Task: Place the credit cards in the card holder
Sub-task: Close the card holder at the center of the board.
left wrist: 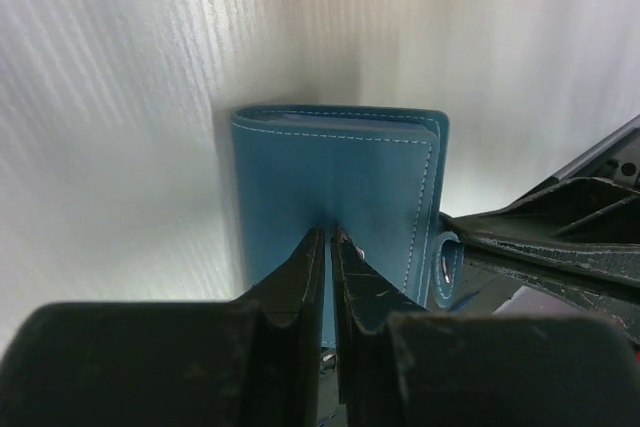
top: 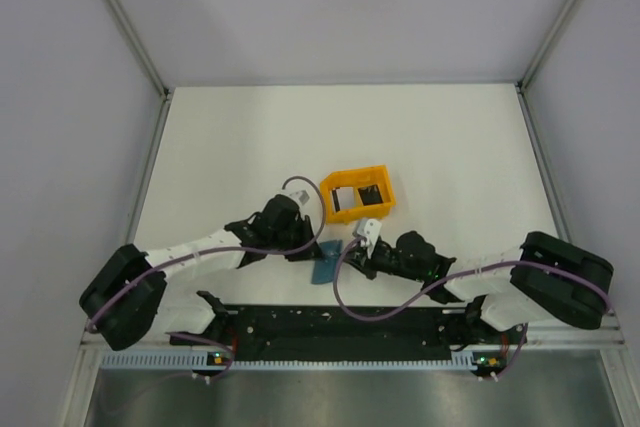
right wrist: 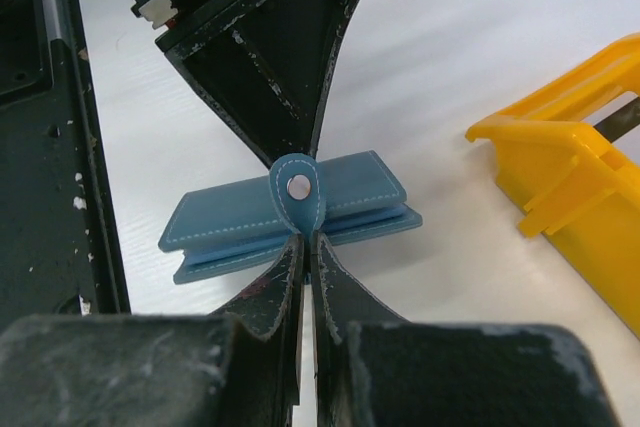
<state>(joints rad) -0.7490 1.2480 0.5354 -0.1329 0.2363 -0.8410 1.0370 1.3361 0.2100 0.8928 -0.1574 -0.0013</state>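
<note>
Nearest to me, close to the front edge of the white surface point(top: 230, 147), the blue card holder point(left wrist: 340, 177) lies between my two arms, about midway left to right. My left hand point(left wrist: 327, 239) reaches it from the left. Its jaws are drawn in to a thin slit, with the tips on the edge of the holder's stitched cover. I cannot tell whether a layer of the cover is caught between them.

My right hand point(right wrist: 307, 247) comes in from the right, facing the left one across the holder. Its jaws are pressed together on the root of the snap strap point(right wrist: 298, 197), which stands up just above the fingertips with its metal stud showing. The holder's two covers gape slightly along the side facing this hand.

Just beyond the holder and a little to the right sits the orange tray point(top: 357, 211), apart from both hands. The credit cards point(top: 370, 194) are inside it, one dark and one pale as far as I can make out from above.
</note>
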